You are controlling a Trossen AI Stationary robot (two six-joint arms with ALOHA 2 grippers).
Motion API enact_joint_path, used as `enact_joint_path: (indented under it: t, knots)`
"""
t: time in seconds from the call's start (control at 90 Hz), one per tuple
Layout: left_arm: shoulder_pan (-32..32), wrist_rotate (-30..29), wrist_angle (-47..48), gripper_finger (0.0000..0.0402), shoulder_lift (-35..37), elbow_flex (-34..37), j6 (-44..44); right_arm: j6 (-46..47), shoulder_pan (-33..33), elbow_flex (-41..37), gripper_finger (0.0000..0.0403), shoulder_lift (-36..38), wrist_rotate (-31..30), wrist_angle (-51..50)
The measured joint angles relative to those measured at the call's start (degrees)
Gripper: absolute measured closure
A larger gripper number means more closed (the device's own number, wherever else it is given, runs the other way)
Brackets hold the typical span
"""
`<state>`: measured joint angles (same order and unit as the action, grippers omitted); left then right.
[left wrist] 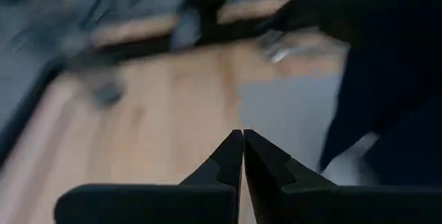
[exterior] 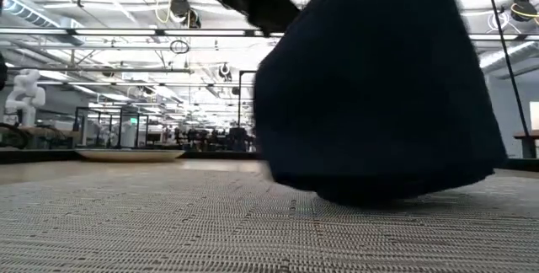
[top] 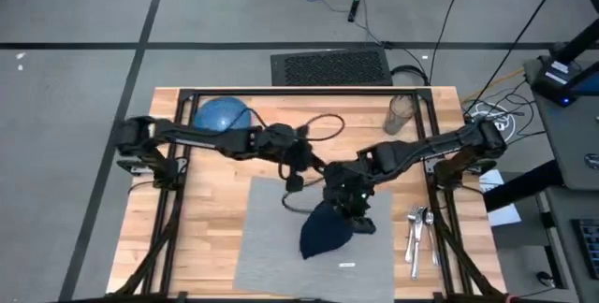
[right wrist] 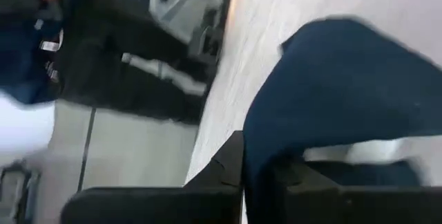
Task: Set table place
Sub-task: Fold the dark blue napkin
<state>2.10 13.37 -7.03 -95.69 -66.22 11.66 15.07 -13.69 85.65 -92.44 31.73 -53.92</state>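
We see the table point(top: 201, 238) with bare wood left of the grey placemat point(top: 271, 247), which lies at the near edge, long axis running left to right. Our right gripper point(top: 348, 202) holds fingers clamped on the navy napkin point(top: 323, 233) hanging onto the mat. Our left gripper point(top: 294, 180), fingers together, hovers by the mat's far edge. Cutlery point(top: 417, 228) lies right.

One placemat point(top: 281, 238), one navy napkin point(top: 323, 230), one blue dish point(top: 221, 114), one glass point(top: 400, 114) (cutlery uncountable).
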Motion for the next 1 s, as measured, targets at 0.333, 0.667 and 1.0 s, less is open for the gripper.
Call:
enact_joint_path:
  t: [0.333,0.667,1.0]
  knots:
    - [-2.29,12.99,-9.19,0.0402,-2.96,-0.33,-6.6,-2.02,-0.22,0.09,0.0403,0.04,-6.72,-0.58]
    - [-4.93,14.36,-5.19,0.0387,-2.96,-0.33,-11.4,-5.07,1.74,0.09,0.0403,0.04,-9.81,0.91]
    - [-3.97,14.31,-3.91,0.027,-2.88,-0.33,-11.41,-4.44,1.15,0.09,0.0403,0.04,-9.33,1.66]
